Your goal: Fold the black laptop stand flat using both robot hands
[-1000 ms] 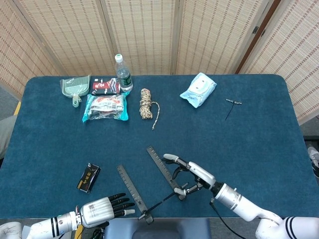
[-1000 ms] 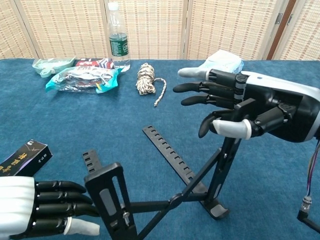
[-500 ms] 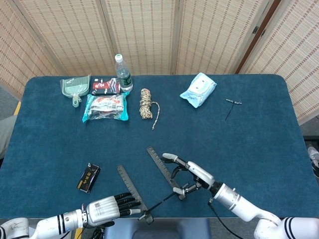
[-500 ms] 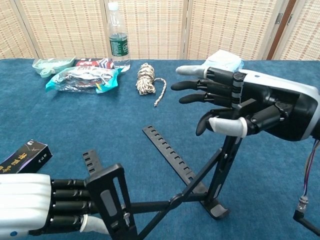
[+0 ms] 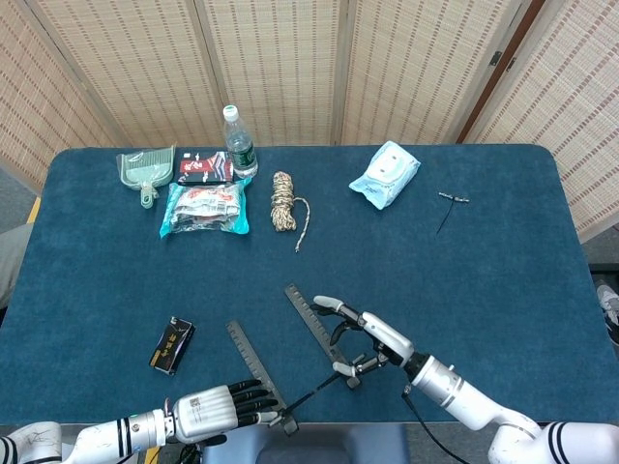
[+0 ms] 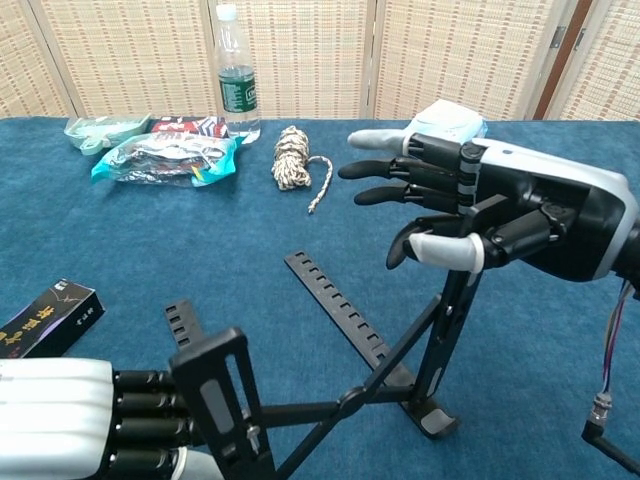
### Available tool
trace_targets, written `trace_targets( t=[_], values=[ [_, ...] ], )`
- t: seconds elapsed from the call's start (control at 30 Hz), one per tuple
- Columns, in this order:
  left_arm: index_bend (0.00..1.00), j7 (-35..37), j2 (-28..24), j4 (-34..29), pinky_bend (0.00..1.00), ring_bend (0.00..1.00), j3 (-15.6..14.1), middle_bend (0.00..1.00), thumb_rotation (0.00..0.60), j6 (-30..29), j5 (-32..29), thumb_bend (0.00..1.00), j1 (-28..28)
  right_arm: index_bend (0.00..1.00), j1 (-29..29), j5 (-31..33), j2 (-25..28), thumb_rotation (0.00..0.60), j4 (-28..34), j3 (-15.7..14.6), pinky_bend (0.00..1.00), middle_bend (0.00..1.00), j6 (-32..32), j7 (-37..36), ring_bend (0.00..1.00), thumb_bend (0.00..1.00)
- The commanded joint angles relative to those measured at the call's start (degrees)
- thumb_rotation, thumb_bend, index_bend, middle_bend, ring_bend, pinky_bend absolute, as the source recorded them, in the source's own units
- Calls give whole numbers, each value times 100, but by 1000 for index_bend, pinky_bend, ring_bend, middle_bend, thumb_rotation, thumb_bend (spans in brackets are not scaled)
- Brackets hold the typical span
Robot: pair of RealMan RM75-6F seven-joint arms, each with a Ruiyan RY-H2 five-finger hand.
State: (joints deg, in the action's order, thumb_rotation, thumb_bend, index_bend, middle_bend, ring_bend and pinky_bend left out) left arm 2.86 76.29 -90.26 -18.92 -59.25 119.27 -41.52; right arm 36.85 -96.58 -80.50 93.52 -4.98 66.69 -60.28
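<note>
The black laptop stand [image 5: 311,340] stands unfolded near the table's front edge, its two slotted rails lying on the blue cloth. In the chest view the stand [image 6: 345,400] shows crossed struts and two raised uprights. My left hand [image 5: 215,414] lies low at the front left. In the chest view, the left hand [image 6: 70,425] has straight fingers that reach behind the stand's left upright plate [image 6: 222,400] and touch it, with no grip showing. My right hand [image 6: 500,215] hovers with fingers spread, its thumb across the near side of the right upright [image 6: 450,320]. From the head view my right hand [image 5: 372,336] holds nothing.
A small black box [image 5: 172,345] lies left of the stand. Along the far side are a green dustpan [image 5: 145,166], a snack bag [image 5: 205,208], a water bottle [image 5: 238,142], a rope coil [image 5: 283,201], a wipes pack [image 5: 385,174] and a small tool [image 5: 451,199].
My left hand has slid right until its fingers pass behind the stand's left upright plate. My right hand has drifted slightly left at the right upright. The stand has not changed shape.
</note>
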Motion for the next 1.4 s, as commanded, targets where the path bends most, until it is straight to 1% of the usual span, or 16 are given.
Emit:
trace_targets(
  t=[0.03,0.23,0.47,0.63,0.7,0.87,1.07,1.27,1.4],
  values=[
    [0,-27,-15,-18,0,0,-14,0,600,-23,-2,321,-5,0,-2,7,-4,600,3,9,407,144,-15,19,133,187],
    [0,-80,-159,14,0,0,69,0,600,-109,-282,320,73,0,-5,-29,34,600,35,6,407,143,-20,45,133,187],
    [0,-107,-536,39,0,0,203,0,600,-477,-696,321,316,0,33,79,4,600,-11,97,388,143,-132,169,134,185],
    [0,-135,-817,64,0,0,335,0,600,-788,-1010,321,545,0,95,329,-61,600,-27,290,333,116,-307,572,114,178],
    [0,-147,-934,85,0,0,411,0,600,-892,-1179,321,646,0,126,541,-116,600,-17,451,305,98,-396,867,93,176],
    [0,-150,-1074,91,0,0,519,0,600,-989,-1391,321,786,0,216,994,-183,600,68,734,226,45,-667,1428,36,169],
    [0,-166,-1176,108,0,0,649,0,600,-997,-1596,321,894,0,312,1312,-318,600,58,984,173,1,-868,1929,7,166],
    [0,-205,-1244,89,0,0,736,0,600,-997,-1640,321,951,0,408,1521,-487,600,-33,1182,161,0,-1031,2248,0,160],
    [0,-241,-1282,57,0,0,786,0,600,-1001,-1656,321,987,0,449,1548,-583,600,-97,1335,152,0,-981,2438,0,154]
  ],
)
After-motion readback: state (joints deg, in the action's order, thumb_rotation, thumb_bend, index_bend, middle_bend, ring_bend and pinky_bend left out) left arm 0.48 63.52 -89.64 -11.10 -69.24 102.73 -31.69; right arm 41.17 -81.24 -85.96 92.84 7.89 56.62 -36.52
